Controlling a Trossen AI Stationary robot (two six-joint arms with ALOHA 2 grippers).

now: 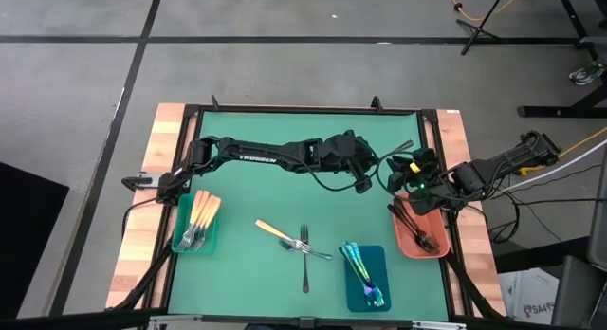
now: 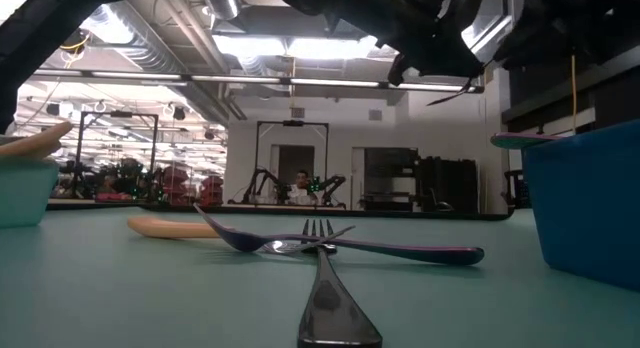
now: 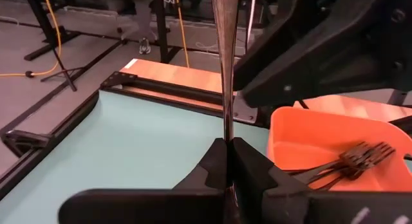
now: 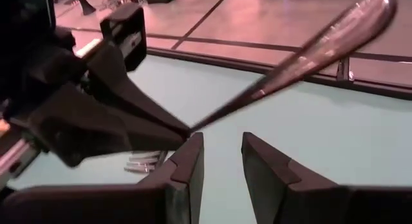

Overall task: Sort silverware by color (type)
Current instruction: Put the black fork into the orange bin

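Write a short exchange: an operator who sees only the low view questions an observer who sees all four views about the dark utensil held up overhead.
Operator: Which arm holds it?
Observer: The left gripper, its fingers shut on the dark utensil.
Operator: And the other arm?
Observer: The right gripper is open, close to the utensil but not gripping it.
Operator: What's nearby?
Observer: The salmon tray, holding black forks.
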